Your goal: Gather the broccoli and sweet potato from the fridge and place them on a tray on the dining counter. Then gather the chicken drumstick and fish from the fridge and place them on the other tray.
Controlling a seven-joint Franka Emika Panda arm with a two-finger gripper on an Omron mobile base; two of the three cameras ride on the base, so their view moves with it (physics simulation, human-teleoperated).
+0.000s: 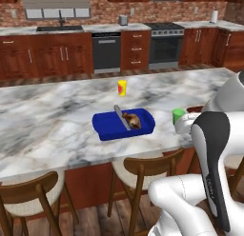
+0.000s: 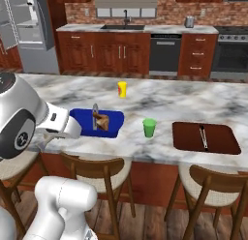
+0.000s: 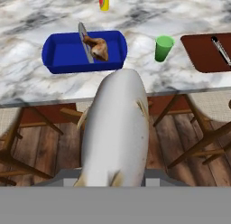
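Marble fills the middle of the left base view: the dining counter (image 1: 47, 116) runs across the frame, and a blue tray (image 1: 124, 124) sits at its centre with a chicken drumstick (image 1: 132, 120) and a grey knife-like utensil (image 1: 122, 117) inside it. A yellow bottle (image 1: 122, 87) stands above the tray, a green cup (image 1: 177, 115) to its right. The white arm rises at the lower right and covers the hand.

In the right base view the blue tray (image 2: 96, 123) lies left of centre, the chicken drumstick (image 2: 101, 121) in it, the green cup (image 2: 149, 127) to its right and the yellow bottle (image 2: 122, 89) above. A brown tray (image 2: 206, 138) lies at the right with a thin dark utensil (image 2: 203, 137) on it. Wooden stools (image 2: 99, 173) stand along the bottom.

In the hand view a pale grey fish (image 3: 117, 133) rises from the bottom centre, its tail end at the gripper (image 3: 113, 182); the fish hides the fingertips, and the gripper appears clamped on it. The fish's head points up toward the counter edge, just below the blue tray (image 3: 67, 53), which sits in the upper left. The brown tray (image 3: 200, 53) is at the upper right.
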